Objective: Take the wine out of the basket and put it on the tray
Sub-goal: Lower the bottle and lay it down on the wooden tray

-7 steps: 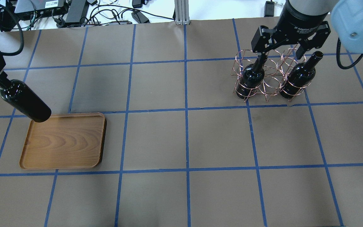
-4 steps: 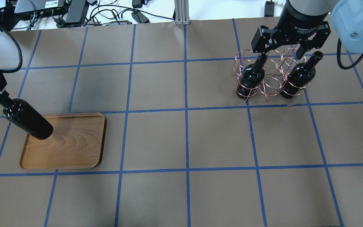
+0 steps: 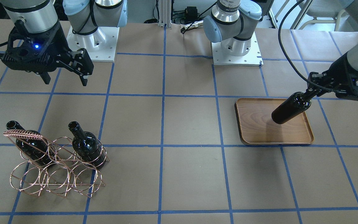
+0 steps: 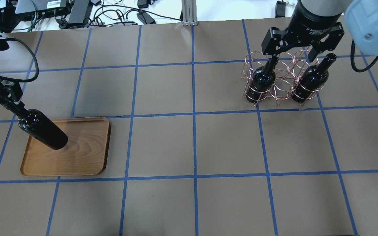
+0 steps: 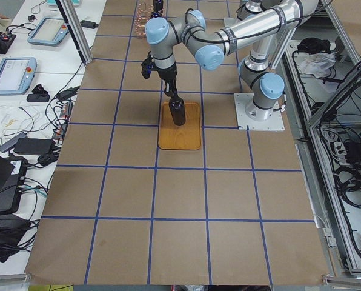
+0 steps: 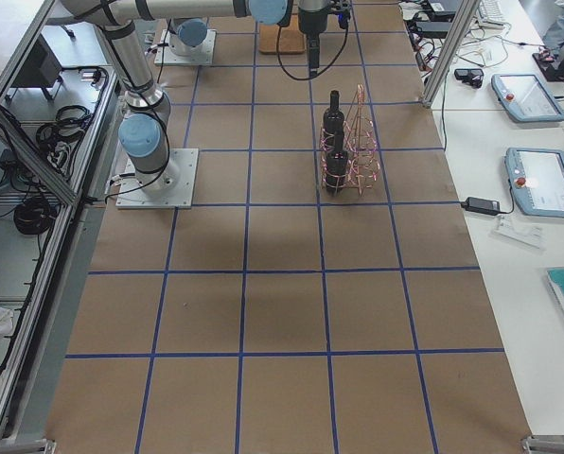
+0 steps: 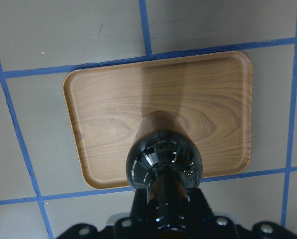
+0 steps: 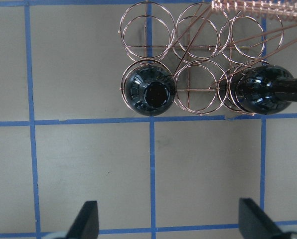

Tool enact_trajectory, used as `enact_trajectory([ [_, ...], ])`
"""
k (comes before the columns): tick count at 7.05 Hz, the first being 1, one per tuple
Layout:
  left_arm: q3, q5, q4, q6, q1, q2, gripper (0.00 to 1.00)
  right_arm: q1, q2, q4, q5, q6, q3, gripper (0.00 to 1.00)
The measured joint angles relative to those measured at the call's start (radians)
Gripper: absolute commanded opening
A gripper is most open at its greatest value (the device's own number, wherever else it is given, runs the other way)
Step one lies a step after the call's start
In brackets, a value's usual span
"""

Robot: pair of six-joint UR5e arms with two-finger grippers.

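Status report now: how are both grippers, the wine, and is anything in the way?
Left gripper shut on wine at the neck, over tray, not released. Right gripper open, raised near basket holding two more bottles. Nothing between wine and tray.

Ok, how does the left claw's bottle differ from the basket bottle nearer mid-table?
Held bottle: gripped at the neck by the left claw, over the tray. Basket bottle: ungripped, standing in a ring of the basket, the open right claw clear of it. Both glossy black, unlabelled.
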Motion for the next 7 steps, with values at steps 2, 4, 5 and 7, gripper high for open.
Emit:
enact_trajectory([
  [2, -0.02, 0.001, 0.03, -0.035, -0.007, -0.006, 0.0, 0.001, 0.0, 0.001, 0.0, 0.0, 0.0, 1.0],
  [4, -0.024, 0.002, 0.039, -0.052, -0.018, -0.014, 0.0, 0.001, 0.0, 0.0, 0.0, 0.0, 0.0, 1.0],
  [5, -0.025, 0.002, 0.04, -0.053, -0.02, -0.018, 0.0, 0.001, 0.0, -0.001, 0.001, 0.0, 0.0, 1.0],
  [7, -0.026, 0.004, 0.043, -0.052, -0.022, -0.027, 0.0, 0.001, 0.0, 0.0, 0.0, 0.0, 0.0, 1.0],
])
